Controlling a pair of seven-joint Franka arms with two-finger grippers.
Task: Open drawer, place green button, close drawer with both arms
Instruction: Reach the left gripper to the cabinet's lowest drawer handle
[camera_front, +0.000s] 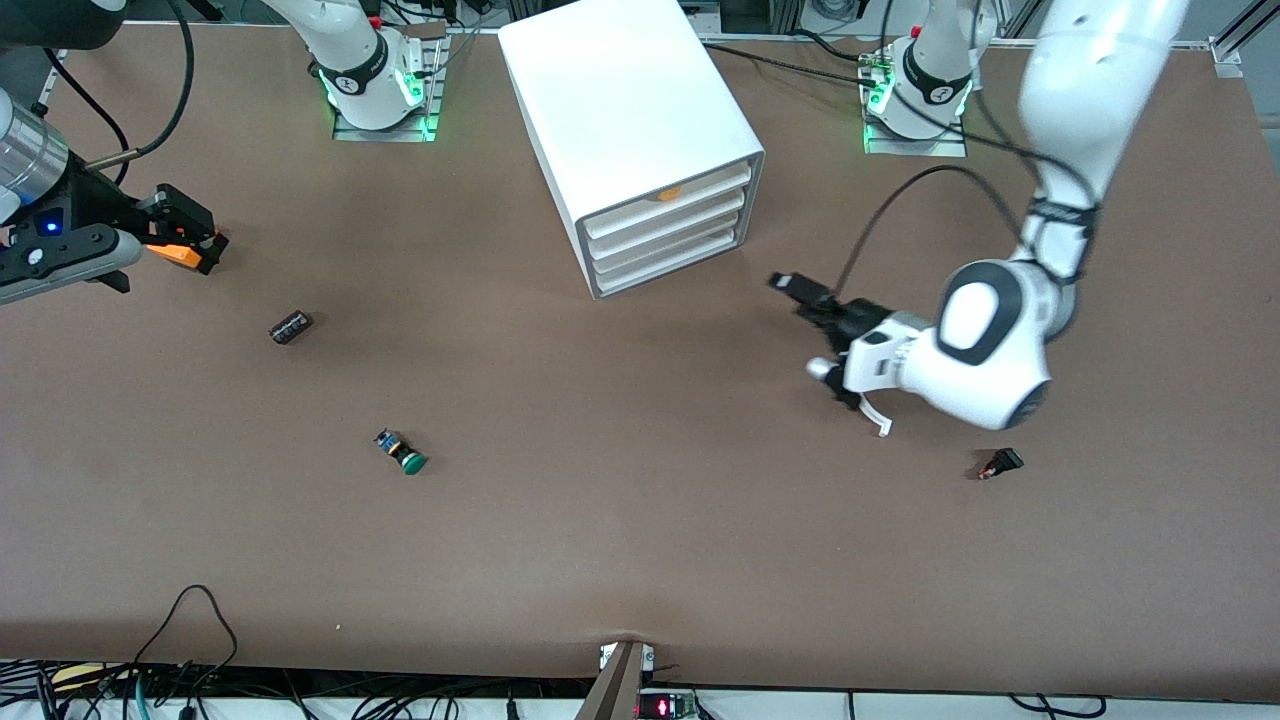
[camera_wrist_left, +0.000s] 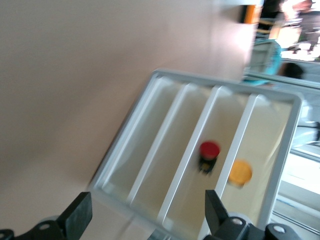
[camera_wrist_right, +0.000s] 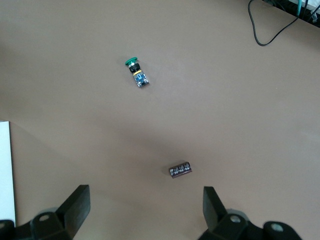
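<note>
The white cabinet (camera_front: 620, 110) stands between the arms' bases, and its lowest compartment (camera_front: 668, 262) (camera_wrist_left: 145, 155) is open at the front. My left gripper (camera_front: 800, 295) (camera_wrist_left: 147, 212) hovers open just in front of the compartments, holding nothing. The green-capped button (camera_front: 402, 452) (camera_wrist_right: 136, 71) lies on its side on the brown table, nearer the front camera than the cabinet. My right gripper (camera_front: 185, 235) (camera_wrist_right: 146, 202) is open and empty over the table at the right arm's end, well away from the button.
A small dark cylinder (camera_front: 291, 327) (camera_wrist_right: 180, 169) lies between the right gripper and the button. A black switch with a red tip (camera_front: 1000, 464) lies near the left arm's wrist. A red-capped part (camera_wrist_left: 209, 150) and an orange disc (camera_wrist_left: 240, 172) show in the upper compartments.
</note>
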